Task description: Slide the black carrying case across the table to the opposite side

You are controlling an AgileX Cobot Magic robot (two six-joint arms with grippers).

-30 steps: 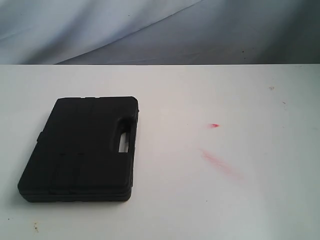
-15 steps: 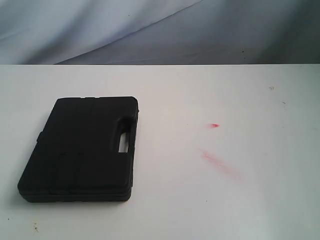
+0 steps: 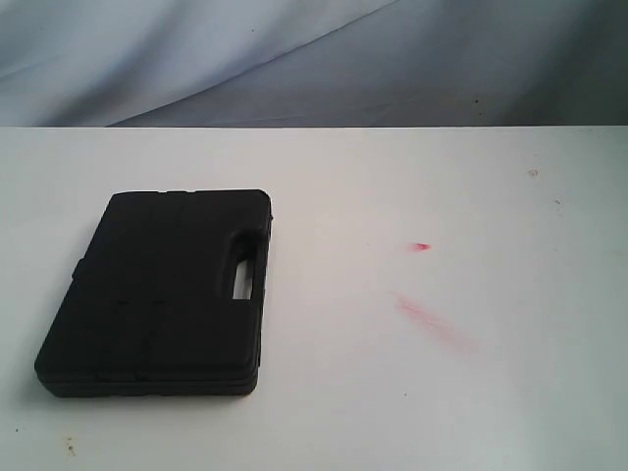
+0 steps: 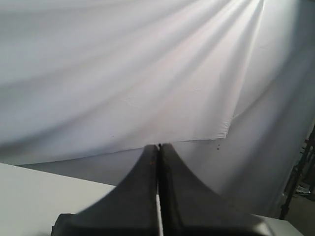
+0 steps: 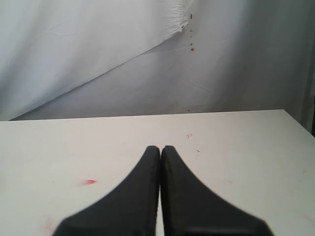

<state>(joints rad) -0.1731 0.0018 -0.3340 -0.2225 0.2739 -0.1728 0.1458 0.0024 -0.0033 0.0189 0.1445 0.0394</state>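
Note:
The black carrying case [image 3: 162, 289] lies flat on the left part of the white table [image 3: 392, 186], its handle slot facing the table's middle. Neither gripper shows in the exterior view. My left gripper [image 4: 158, 146] is shut with nothing between its black fingers; it is raised, facing the grey backdrop cloth, with a strip of table [image 4: 44, 191] below. My right gripper [image 5: 160, 147] is also shut and empty, hovering over the right part of the table [image 5: 236, 147]. Part of the case shows in the left wrist view.
Red smear marks [image 3: 424, 316] and a small red spot [image 3: 421, 246] lie on the table right of the middle; the spot [image 5: 89, 182] also shows in the right wrist view. A grey draped cloth [image 3: 294, 59] hangs behind the far edge. Small dark specks dot the surface.

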